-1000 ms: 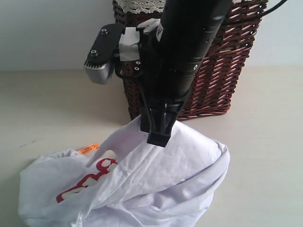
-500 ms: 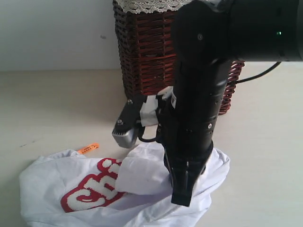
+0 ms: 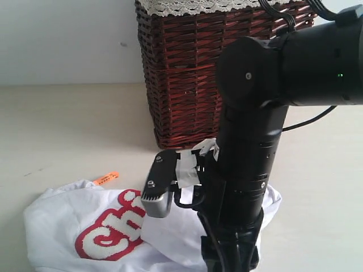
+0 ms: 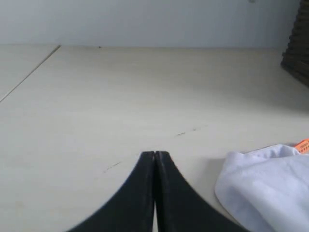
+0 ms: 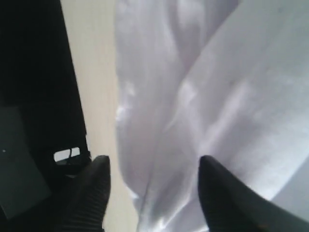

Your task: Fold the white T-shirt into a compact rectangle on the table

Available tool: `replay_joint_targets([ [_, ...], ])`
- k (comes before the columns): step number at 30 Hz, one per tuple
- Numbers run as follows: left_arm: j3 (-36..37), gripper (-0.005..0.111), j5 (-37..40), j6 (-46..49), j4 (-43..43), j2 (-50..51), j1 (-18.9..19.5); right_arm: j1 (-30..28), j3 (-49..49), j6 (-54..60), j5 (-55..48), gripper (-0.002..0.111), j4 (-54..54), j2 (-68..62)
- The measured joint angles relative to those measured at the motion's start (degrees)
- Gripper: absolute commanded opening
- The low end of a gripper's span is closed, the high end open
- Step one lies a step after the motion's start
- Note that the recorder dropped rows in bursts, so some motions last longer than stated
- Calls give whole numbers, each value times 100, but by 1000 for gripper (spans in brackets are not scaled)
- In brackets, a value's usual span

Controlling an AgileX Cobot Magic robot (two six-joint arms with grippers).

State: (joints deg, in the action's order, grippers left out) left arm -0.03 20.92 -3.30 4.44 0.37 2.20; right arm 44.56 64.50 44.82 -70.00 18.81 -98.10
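Note:
The white T-shirt (image 3: 85,226) lies crumpled on the table (image 3: 68,124) at the front, its red-outlined letters (image 3: 110,229) facing up and an orange neck tag (image 3: 106,178) at its far edge. My right arm (image 3: 249,164) reaches straight down over the shirt's right part, its tip cut off by the lower frame edge. In the right wrist view my right gripper (image 5: 154,163) is open, with white shirt cloth (image 5: 193,96) lying loose just beyond and between the fingers (image 5: 99,174). My left gripper (image 4: 155,154) is shut and empty, well above bare table, the shirt's edge (image 4: 270,183) beside it.
A tall dark brown wicker basket (image 3: 187,68) with white lace trim stands right behind the shirt and the right arm. A pale wall runs along the back of the table. Bare table stretches to the left (image 4: 96,96) and to the right of the basket.
My right arm came down and toward the front, laying the lifted cloth over the shirt, and its jaws have opened, letting the cloth go. More of the red lettering shows.

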Motion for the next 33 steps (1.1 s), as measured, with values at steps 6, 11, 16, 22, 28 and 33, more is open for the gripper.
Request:
replay_joint_targets([
  [6,0,0,0,0,0,0,0,0,365,63,-13,65,384,89],
  [11,0,0,0,0,0,0,0,0,1033,355,456,65,436,274],
  [16,0,0,0,0,0,0,0,0,1581,643,1730,65,461,-348],
  [22,0,0,0,0,0,0,0,0,2463,1207,2410,64,527,-2217],
  [28,0,0,0,0,0,0,0,0,2731,1453,2491,64,696,-2912],
  [33,0,0,0,0,0,0,0,-12,2731,1489,2516,64,719,-3186],
])
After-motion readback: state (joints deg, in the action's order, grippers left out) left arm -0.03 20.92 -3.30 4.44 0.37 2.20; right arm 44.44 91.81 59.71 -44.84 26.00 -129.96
